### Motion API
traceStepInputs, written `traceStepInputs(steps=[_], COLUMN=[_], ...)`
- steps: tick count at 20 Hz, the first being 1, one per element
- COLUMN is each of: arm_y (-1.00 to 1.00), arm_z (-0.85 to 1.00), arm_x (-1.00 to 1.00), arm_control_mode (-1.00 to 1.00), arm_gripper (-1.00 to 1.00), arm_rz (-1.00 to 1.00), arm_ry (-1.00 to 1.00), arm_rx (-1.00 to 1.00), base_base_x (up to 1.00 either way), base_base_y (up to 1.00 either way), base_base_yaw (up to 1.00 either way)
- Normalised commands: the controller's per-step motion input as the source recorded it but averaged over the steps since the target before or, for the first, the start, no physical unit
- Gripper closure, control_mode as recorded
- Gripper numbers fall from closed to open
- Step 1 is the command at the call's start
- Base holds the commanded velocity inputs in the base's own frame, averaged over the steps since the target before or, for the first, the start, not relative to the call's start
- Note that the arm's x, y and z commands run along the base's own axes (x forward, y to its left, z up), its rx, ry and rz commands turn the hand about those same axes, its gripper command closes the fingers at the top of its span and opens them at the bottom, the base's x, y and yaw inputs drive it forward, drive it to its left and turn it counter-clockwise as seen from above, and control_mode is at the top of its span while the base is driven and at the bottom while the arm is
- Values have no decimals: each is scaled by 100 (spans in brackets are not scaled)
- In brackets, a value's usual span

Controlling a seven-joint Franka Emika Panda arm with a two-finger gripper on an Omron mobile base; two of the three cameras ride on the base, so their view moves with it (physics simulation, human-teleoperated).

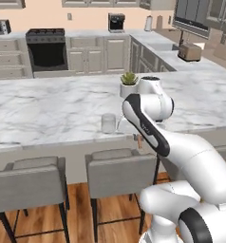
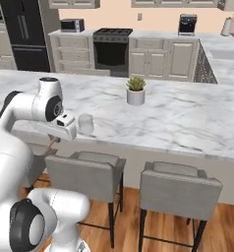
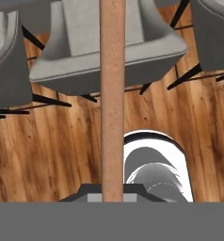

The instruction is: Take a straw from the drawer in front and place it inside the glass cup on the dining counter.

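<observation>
While the arm reaches forward over the near edge of the dining counter (image 1: 48,111), its gripper (image 3: 112,195) is closed tight on the straw (image 3: 112,99), which runs as a thick brownish-orange bar straight up the middle of the hand view. From the base cameras a short stretch of the straw pokes out below the hand, just under the counter's edge and pointing down toward the stools. The glass cup (image 1: 108,123) stands upright on the white, grey-veined marble close to that near edge, just beside the wrist; in the right base view the cup (image 2: 85,124) sits immediately to the right of the hand. Farther back on the slab stands a small white pot with a green plant (image 1: 129,85), well apart from the cup. Below the counter's overhang, grey upholstered stools (image 1: 122,173) on dark legs are drawn up over a warm wooden plank floor (image 3: 43,155). Behind the counter the kitchen's back wall carries beige-grey cabinets, a black oven (image 1: 46,52) under a cooktop, a dark coffee machine (image 1: 116,22) on the worktop, and a toaster (image 1: 189,51) on the side run. A tall black refrigerator (image 2: 24,34) and a microwave (image 2: 72,25) show at the far left of the right base view.
</observation>
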Motion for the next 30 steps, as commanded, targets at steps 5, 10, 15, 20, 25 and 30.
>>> traceStepInputs(steps=[5, 10, 15, 20, 25, 30], arm_y=[0, 0, 0, -15, -34, -21], arm_z=[0, 0, 0, 1, 33, -5], arm_x=[0, 0, 0, 16, 41, 44], arm_control_mode=[100, 100, 100, -100, -100, -100], arm_gripper=[100, 100, 100, 100, 100, 100], arm_rz=[0, 0, 0, 12, 46, 70], arm_ry=[0, 0, 0, -1, -20, -24], arm_rx=[0, 0, 0, 1, 9, 19], base_base_x=[51, 53, 8, 13, 0, 0], base_base_y=[-26, -41, -37, -7, 0, 0], base_base_yaw=[0, 4, 10, 4, 0, 0])
